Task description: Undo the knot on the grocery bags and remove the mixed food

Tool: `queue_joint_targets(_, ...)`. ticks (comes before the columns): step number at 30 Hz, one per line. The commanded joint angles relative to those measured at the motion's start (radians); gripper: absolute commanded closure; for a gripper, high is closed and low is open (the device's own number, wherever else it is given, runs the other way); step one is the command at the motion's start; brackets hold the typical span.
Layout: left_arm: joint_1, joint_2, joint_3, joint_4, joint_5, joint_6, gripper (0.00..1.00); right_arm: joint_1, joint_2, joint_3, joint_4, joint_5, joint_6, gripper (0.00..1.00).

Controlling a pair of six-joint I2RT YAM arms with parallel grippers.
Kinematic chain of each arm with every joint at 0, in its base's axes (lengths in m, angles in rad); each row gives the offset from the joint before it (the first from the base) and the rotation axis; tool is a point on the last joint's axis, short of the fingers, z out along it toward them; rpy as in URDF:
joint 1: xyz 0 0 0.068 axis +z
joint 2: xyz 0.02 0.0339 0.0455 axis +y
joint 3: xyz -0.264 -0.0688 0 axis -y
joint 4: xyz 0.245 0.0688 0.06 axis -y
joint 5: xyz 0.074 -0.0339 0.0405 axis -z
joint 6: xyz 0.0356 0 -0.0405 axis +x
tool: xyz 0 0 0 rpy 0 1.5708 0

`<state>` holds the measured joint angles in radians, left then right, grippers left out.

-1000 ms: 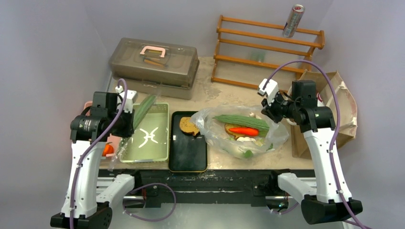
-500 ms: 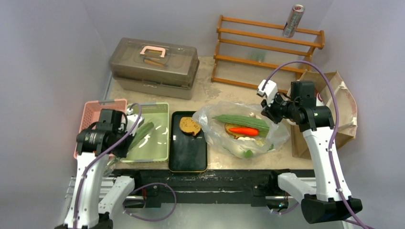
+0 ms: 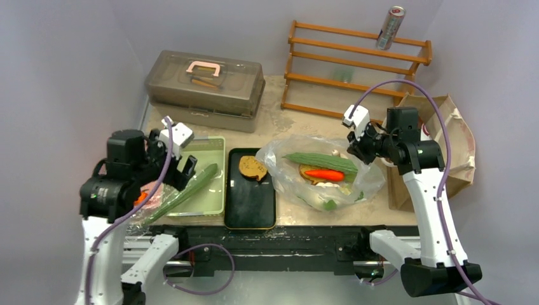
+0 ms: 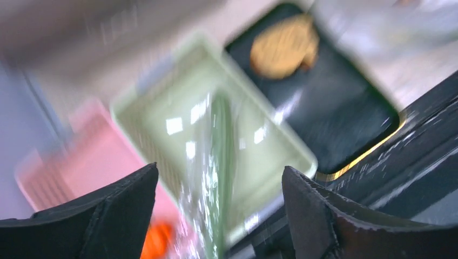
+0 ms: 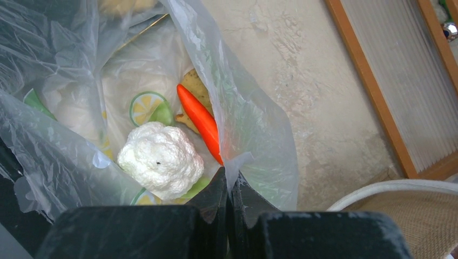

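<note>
Stained beige table [image 3: 286,121], pale grey walls: green tray [image 3: 213,149] with cucumber [image 3: 187,189] slanting over its near rim below the left gripper [image 3: 184,166], jaws apart; black tray [image 3: 251,203] bearing toast slice [image 3: 252,168]; transparent plastic bag [image 3: 368,181] holding carrot [image 3: 324,174] and cauliflower [image 5: 160,159], its edge pinched by the closed right gripper [image 5: 229,183]; brown paper bag [image 3: 461,146] far right.

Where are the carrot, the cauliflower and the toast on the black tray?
carrot [image 5: 201,123]: right wrist view, middle of its orange body.
cauliflower [image 5: 160,158]: right wrist view, centre of the white head.
toast [image 3: 252,168]: top view, middle of its brown face.
</note>
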<state>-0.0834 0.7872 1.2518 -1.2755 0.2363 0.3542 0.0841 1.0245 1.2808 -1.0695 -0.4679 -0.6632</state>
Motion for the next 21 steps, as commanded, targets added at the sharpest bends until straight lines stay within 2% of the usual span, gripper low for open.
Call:
queue_joint_targets(1,-0.287,0.146,0.279,0.258,0.179,0.014,0.23,-0.001,-0.038,0.019,0.095,-0.033,0.082,1.0)
queue_joint_targets(3,-0.442,0.232,0.369,0.375,0.194,0.07,0.3,0.0,-0.055,-0.003,0.13,-0.003,0.131,1.0)
queue_joint_targets(5,-0.545,0.285,0.37,0.556,0.259,0.109,0.38,-0.001,-0.066,-0.02,0.143,0.033,0.177,1.0)
queue_joint_targets(6,-0.63,0.326,0.369,0.618,0.278,0.165,0.42,-0.001,-0.069,-0.028,0.145,0.051,0.202,1.0)
queue_joint_targets(9,-0.769,0.447,0.361,0.74,0.332,0.282,0.57,-0.001,-0.071,-0.044,0.135,0.082,0.246,1.0)
queue_joint_targets(11,-0.833,0.528,0.34,0.842,0.333,0.311,0.68,-0.001,-0.068,-0.05,0.137,0.128,0.287,1.0)
queue_joint_targets(13,-0.889,0.609,0.307,0.943,0.306,0.349,0.75,-0.001,-0.057,-0.049,0.13,0.165,0.316,1.0)
queue_joint_targets(17,-0.946,0.756,0.263,1.088,0.244,0.392,0.82,-0.001,-0.042,-0.022,0.098,0.133,0.324,1.0)
queue_joint_targets(21,-0.952,0.859,0.22,1.115,0.21,0.477,0.84,-0.001,-0.038,-0.027,0.09,0.061,0.344,1.0)
